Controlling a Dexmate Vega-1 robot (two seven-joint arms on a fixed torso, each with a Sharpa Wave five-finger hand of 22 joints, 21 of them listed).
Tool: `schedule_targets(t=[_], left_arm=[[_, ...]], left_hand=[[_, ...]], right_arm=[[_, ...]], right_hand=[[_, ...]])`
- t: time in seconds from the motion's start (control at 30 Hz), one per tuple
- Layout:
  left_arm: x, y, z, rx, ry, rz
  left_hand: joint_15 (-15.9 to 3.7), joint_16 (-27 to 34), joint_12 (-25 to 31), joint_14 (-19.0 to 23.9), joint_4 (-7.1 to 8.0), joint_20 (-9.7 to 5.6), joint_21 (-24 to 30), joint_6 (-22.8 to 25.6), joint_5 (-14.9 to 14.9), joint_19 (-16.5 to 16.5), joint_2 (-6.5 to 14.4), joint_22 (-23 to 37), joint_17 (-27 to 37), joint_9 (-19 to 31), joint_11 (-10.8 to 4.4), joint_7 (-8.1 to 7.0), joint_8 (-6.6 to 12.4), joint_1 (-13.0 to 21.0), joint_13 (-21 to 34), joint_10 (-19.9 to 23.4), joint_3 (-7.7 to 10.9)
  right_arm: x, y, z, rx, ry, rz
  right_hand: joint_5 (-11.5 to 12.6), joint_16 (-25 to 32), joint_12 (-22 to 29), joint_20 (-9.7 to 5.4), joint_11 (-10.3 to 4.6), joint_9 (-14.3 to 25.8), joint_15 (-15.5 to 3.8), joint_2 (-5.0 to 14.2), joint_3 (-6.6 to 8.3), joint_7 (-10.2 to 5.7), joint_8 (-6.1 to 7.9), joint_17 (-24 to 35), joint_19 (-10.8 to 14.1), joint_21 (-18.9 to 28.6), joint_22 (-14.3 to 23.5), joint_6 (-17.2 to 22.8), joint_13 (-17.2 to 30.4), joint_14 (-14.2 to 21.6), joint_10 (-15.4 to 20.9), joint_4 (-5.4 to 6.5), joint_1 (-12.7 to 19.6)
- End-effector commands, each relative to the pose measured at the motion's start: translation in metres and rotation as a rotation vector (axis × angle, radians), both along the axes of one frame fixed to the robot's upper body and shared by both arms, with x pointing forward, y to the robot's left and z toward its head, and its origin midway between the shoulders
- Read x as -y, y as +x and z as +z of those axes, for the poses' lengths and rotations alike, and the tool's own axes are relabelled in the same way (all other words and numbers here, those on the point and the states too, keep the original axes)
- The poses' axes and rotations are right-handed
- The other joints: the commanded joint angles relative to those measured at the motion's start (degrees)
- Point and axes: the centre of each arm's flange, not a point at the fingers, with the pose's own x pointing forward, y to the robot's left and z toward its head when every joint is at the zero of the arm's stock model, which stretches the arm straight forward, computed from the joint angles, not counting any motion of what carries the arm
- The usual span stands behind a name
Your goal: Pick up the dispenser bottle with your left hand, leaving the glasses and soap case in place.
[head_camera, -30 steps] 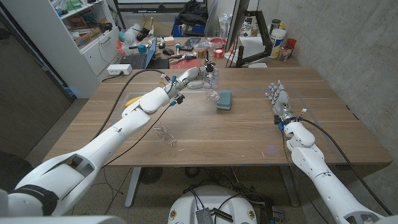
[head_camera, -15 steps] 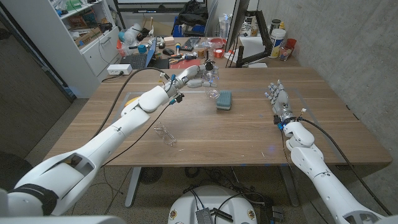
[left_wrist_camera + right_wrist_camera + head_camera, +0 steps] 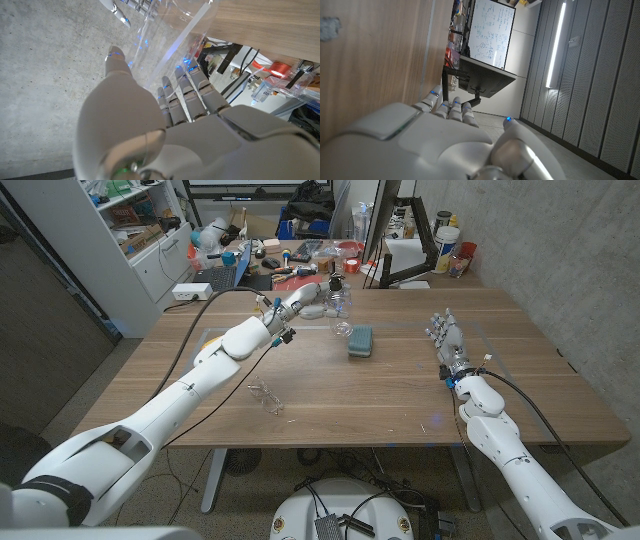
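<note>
Head view shows the left hand (image 3: 308, 297) grasping the clear dispenser bottle (image 3: 339, 306) at the far side of the desk (image 3: 400, 395), and the bottle appears lifted clear of the surface, so the pick looks largely done. Soap case (image 3: 361, 341) lies just below and beside the hand, glasses (image 3: 265, 396) well back toward the robot; both remain on the desk. Right hand (image 3: 446, 340) stands released, holding nothing, with open room around it.

Wood table (image 3: 380, 395) w/ glasses (image 3: 265, 397), soap case (image 3: 361, 341).
</note>
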Motion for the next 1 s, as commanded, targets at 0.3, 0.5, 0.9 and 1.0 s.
schedule_targets(t=[0.3,0.5,0.9,1.0], left_arm=[[-0.002,-0.004,0.005,0.016,-0.027,-0.012],[-0.001,-0.005,0.005,0.015,-0.029,-0.013],[0.004,-0.008,0.008,0.022,-0.024,-0.005],[0.004,-0.008,0.006,0.016,-0.025,-0.006]], left_hand=[[-7.85,-0.2,-0.3,0.1,0.22,-1.48,-0.4,1.0,-0.2,-0.2,3.6,0.2,0.2,0.2,-2.08,0.87,-0.39,-0.4,0.3,2.2,-0.40],[-7.86,-0.3,-0.4,0.1,0.38,-1.45,-0.5,1.3,-0.2,-0.2,3.7,0.2,0.2,0.2,-2.08,0.80,-0.40,-0.6,0.3,2.3,-0.59],[-7.81,-0.4,-0.6,0.0,0.64,-1.46,-0.6,1.3,-0.2,-0.3,3.7,0.2,0.2,0.2,-1.89,0.80,-0.61,-0.9,0.3,2.5,-0.91],[-7.86,-0.4,-0.6,0.1,0.67,-1.51,-0.6,1.4,-0.2,-0.2,3.7,0.2,0.2,0.2,-2.05,0.83,-0.62,-1.0,0.3,2.5,-0.96]], right_arm=[[-0.003,0.000,0.002,0.006,0.000,0.000],[-0.003,-0.001,0.001,0.009,0.005,0.000],[0.003,-0.010,-0.015,0.004,0.016,-0.015],[0.003,-0.014,-0.021,-0.005,0.020,-0.019]], right_hand=[[0.3,0.0,0.2,-4.26,0.19,0.2,-0.26,1.82,-0.33,0.18,0.46,0.1,0.3,-0.3,0.3,0.3,0.3,0.3,0.3,-0.04,0.4],[0.4,0.0,0.2,-4.23,0.34,0.2,-0.24,1.82,-0.37,0.18,0.46,0.1,0.4,-0.4,0.3,0.3,0.3,0.3,0.3,-0.03,0.4],[0.4,0.0,0.2,-4.24,0.30,0.2,-0.23,1.81,-0.46,0.19,0.48,0.1,0.5,-0.6,0.3,0.4,0.3,0.3,0.3,-0.02,0.4],[0.4,0.0,0.2,-4.27,0.35,0.2,-0.31,1.82,-0.47,0.18,0.48,0.1,0.5,-0.7,0.3,0.4,0.3,0.3,0.4,-0.02,0.4]])
